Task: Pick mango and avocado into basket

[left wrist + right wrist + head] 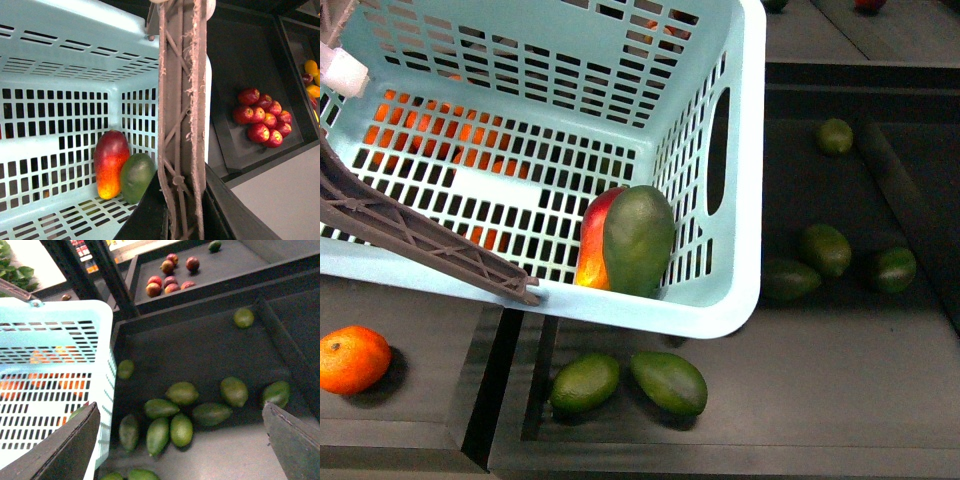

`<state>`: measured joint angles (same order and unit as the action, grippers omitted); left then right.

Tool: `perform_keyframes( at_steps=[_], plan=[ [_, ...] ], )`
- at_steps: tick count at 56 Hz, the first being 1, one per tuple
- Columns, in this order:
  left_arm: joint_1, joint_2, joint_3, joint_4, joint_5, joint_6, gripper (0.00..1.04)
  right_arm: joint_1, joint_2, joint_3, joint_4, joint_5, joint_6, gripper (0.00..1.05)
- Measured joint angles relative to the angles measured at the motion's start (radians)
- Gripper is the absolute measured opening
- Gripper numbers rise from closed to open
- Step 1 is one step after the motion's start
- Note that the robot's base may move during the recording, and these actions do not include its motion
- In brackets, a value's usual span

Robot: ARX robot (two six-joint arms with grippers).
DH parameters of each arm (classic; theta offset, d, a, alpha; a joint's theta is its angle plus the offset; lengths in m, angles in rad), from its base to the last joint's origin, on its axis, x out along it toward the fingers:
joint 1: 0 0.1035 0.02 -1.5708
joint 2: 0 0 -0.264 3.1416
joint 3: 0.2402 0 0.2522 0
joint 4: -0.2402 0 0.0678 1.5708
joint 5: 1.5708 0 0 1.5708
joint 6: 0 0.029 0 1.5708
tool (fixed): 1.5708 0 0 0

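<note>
The light teal basket (750,200) is tilted above the dark fruit bins. Inside it, against one end wall, the red and yellow mango (590,240) lies with the dull green avocado (640,240) leaning on it. In the left wrist view the mango (111,162) and avocado (136,176) sit in the basket's (60,45) corner. My left gripper (182,220) is shut on the basket's brown-grey swing handle (180,125). My right gripper (180,412) hangs open and holds nothing, over loose green fruit beside the basket (50,325).
Green avocados (668,382) lie in the dark bin under and to the right of the basket (823,248). A tangerine (353,358) sits in the bin at the left. Red fruits (262,117) fill another tray (170,277). Raised dividers (910,200) separate the bins.
</note>
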<state>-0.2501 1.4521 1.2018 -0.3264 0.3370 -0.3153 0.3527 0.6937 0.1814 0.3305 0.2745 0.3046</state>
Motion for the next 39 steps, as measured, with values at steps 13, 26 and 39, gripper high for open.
perform_keyframes(
  at_steps=[13, 26, 39],
  plan=[
    [0.000, 0.000, 0.000, 0.000, 0.000, 0.000, 0.11, -0.101, -0.119, -0.109, 0.164, -0.032, -0.261, 0.51],
    [0.000, 0.000, 0.000, 0.000, 0.001, 0.000, 0.11, -0.208, -0.261, -0.153, 0.068, -0.136, -0.298, 0.02],
    [0.000, 0.000, 0.000, 0.000, 0.000, 0.000, 0.11, -0.346, -0.364, -0.177, 0.001, -0.265, -0.301, 0.02]
  ],
)
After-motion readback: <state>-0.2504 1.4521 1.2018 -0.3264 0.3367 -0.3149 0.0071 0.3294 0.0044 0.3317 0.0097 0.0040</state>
